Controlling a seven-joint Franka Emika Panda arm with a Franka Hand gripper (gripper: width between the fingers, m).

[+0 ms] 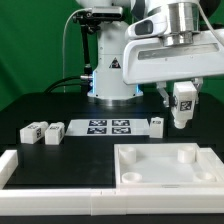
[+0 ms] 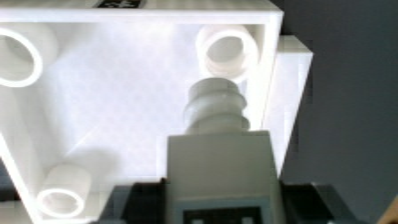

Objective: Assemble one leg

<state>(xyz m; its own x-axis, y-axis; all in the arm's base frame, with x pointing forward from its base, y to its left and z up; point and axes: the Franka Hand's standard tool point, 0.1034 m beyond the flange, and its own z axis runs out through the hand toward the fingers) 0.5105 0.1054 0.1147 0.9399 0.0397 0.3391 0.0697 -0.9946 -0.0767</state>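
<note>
My gripper (image 1: 182, 110) is shut on one white leg (image 1: 183, 100) with a black-and-white tag and holds it in the air above the far right part of the large white panel (image 1: 150, 168). In the wrist view the held leg (image 2: 217, 125) sticks out from the gripper (image 2: 217, 205), and its ridged end points at the panel (image 2: 125, 110) close to a round corner socket (image 2: 228, 47). Two more legs (image 1: 33, 131) (image 1: 53, 130) lie at the exterior view's left, and a third leg (image 1: 157, 123) stands by the marker board.
The marker board (image 1: 108, 126) lies flat behind the panel. A white raised frame (image 1: 40, 172) runs along the front left. The robot's base (image 1: 110, 70) stands at the back. Further sockets (image 2: 15, 55) (image 2: 63, 200) show on the panel.
</note>
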